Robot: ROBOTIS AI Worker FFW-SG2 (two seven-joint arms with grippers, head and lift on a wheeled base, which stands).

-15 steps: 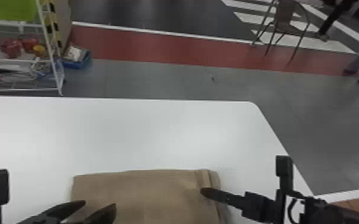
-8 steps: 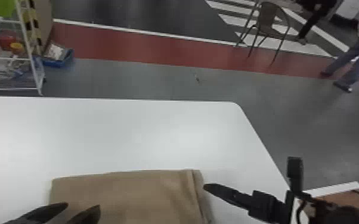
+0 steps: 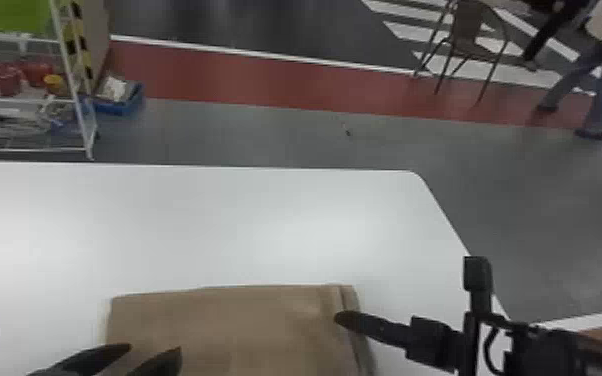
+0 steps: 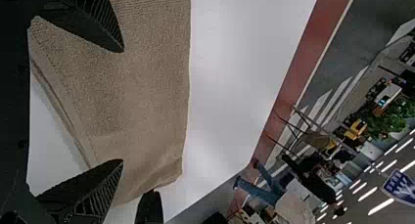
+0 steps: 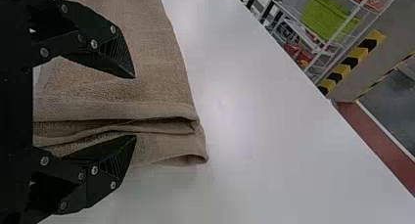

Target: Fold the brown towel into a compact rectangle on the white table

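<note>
The brown towel (image 3: 225,325) lies folded on the white table (image 3: 190,225), with layered edges at its right end. Over its left part my left gripper (image 3: 154,350) is open. My right gripper (image 3: 380,327) reaches over the towel's right edge from the side. In the left wrist view, the towel (image 4: 147,87) spreads behind the open left gripper (image 4: 122,105), and nothing is pinched. In the right wrist view, the right gripper (image 5: 134,106) stands open, and the towel's stacked folds (image 5: 161,123) show between its two fingers.
Beyond the table's far edge are a wire shelf (image 3: 72,100) with red items, a blue bin (image 3: 122,102) on the floor and a chair (image 3: 465,40). The table's right corner is rounded, and its edge slants down past my right arm.
The head view has shifted sideways and back. My right gripper's finger first moved right, off the towel's edge, and now is back over it. My left gripper stays over the towel's left part.
</note>
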